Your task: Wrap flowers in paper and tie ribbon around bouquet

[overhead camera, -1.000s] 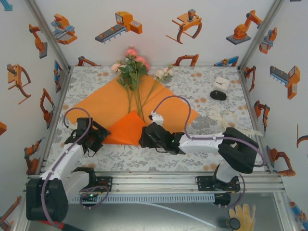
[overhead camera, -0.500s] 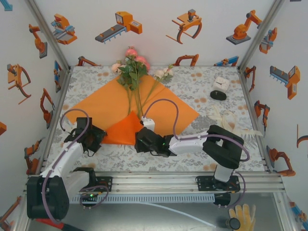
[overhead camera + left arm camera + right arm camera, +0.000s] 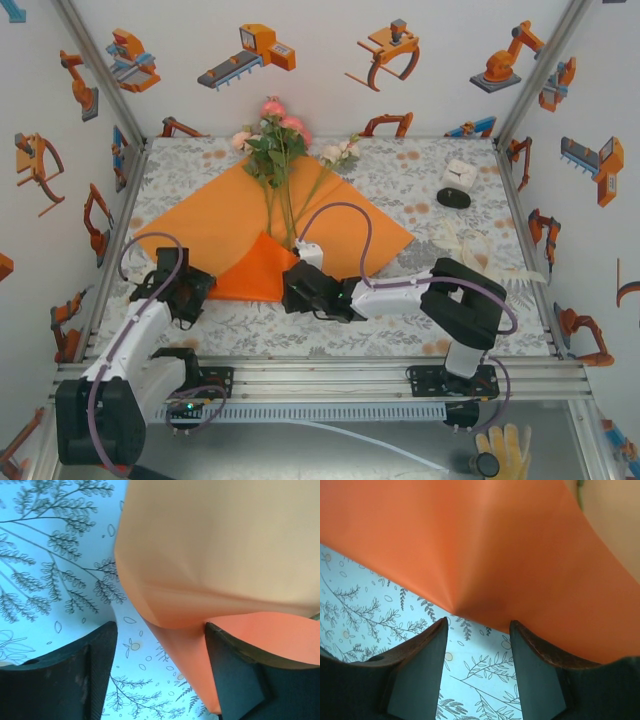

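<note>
The orange paper (image 3: 205,215) lies as a diamond on the floral cloth, its near corner folded back into a flap (image 3: 255,272). The flowers (image 3: 275,140) rest on it, pink and cream blooms at the far end, with thin stems (image 3: 287,215) running down to the flap. My left gripper (image 3: 200,290) is open at the flap's left edge. In the left wrist view the curled paper (image 3: 220,555) sits between the fingers of the left gripper (image 3: 160,627), against the right one. My right gripper (image 3: 292,290) is open at the flap's right edge. The fold (image 3: 485,555) lies just beyond the right gripper (image 3: 478,622). The cream ribbon (image 3: 470,245) lies at the right.
A small white box on a black disc (image 3: 457,183) stands at the far right of the cloth. Printed walls close in the table on three sides. The aluminium rail (image 3: 320,375) carrying both arm bases runs along the near edge.
The right gripper has moved left and a little nearer, and the folded flap has shifted left with it. The left gripper has edged slightly nearer; both have stayed open.
</note>
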